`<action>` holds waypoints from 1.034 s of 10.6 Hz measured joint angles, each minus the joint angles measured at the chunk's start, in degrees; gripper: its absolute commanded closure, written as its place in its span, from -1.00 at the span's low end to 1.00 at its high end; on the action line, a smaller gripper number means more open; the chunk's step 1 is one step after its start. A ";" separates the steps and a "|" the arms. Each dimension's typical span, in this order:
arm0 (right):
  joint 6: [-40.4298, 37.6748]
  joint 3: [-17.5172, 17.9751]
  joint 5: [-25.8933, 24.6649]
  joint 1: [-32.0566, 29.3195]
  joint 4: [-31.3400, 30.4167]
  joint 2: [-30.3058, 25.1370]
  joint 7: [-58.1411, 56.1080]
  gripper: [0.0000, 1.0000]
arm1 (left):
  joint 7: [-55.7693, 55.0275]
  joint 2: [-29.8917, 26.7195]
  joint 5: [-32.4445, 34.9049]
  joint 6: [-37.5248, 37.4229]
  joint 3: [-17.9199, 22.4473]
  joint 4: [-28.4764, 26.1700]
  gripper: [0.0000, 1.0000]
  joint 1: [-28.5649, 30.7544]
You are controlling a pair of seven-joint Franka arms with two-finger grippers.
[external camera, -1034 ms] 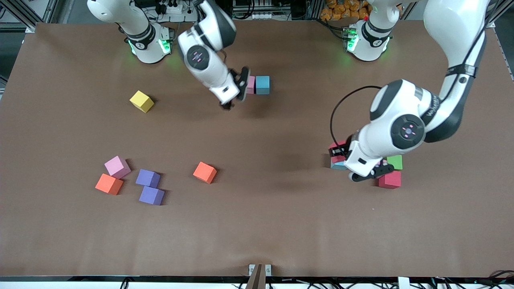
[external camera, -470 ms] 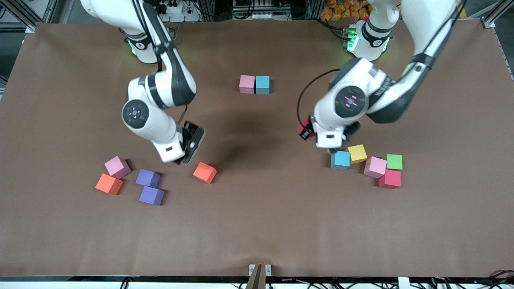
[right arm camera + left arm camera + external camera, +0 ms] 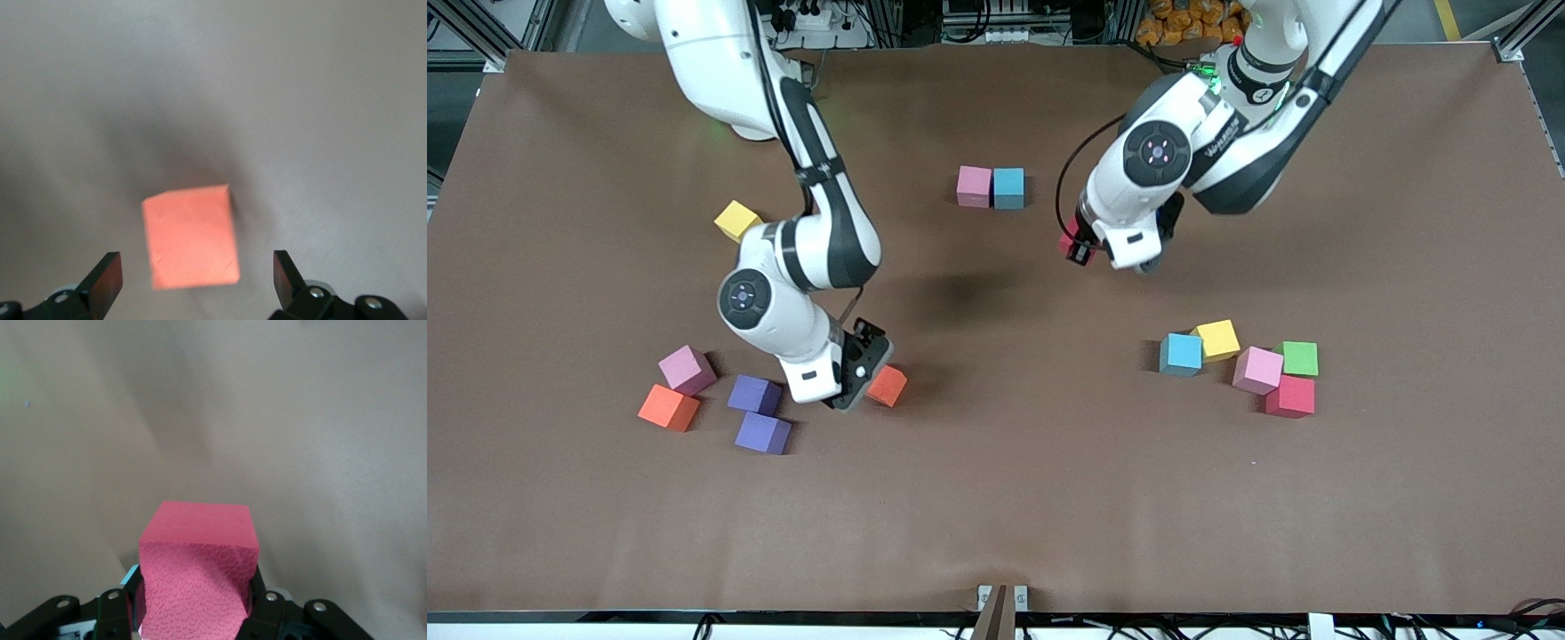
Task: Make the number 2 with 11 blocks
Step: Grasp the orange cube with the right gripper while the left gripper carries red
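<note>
Blocks sit scattered on your brown table [image 3: 996,498]. A pink block [image 3: 974,186] and a blue block [image 3: 1008,188] touch side by side near the robots' bases, mid-table. Toward the right arm's end you have a yellow block [image 3: 736,220], and nearer the front camera a pink cube [image 3: 687,369], an orange-red cube [image 3: 668,407] and two purple cubes [image 3: 753,394] [image 3: 763,433] close together. One more orange-red block [image 3: 888,386] lies just beside that group, toward mid-table. Toward the left arm's end a cluster: blue cube [image 3: 1180,354] touching a second yellow cube [image 3: 1217,340], then a pink one [image 3: 1257,370], a red cube [image 3: 1289,396] and a green cube [image 3: 1300,358] bunched up.

Surface is a matte brown mat, a few soft shadows. Past the table edge you get aluminium frame rails, cables and a pile of orange objects [image 3: 1192,20]. Lettering on the left arm's forearm can't be read.

Your left gripper [image 3: 193,613] is clamped on a red block [image 3: 198,573], up in the air over bare mat near the pink-blue pair; the left arm is folded back toward its base. Your right gripper [image 3: 193,280] has its fingers [image 3: 101,280] spread wide, still well above the lone orange-red block, which lies below the fingers and not yet between them; no contact yet. The right arm reaches out long from its base.
</note>
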 measured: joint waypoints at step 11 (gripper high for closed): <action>1.17 0.81 0.79 0.31 3.00 3.33 1.16 -1.00 | -33.18 -8.59 -2.54 25.05 -8.14 -23.25 0.65 -0.09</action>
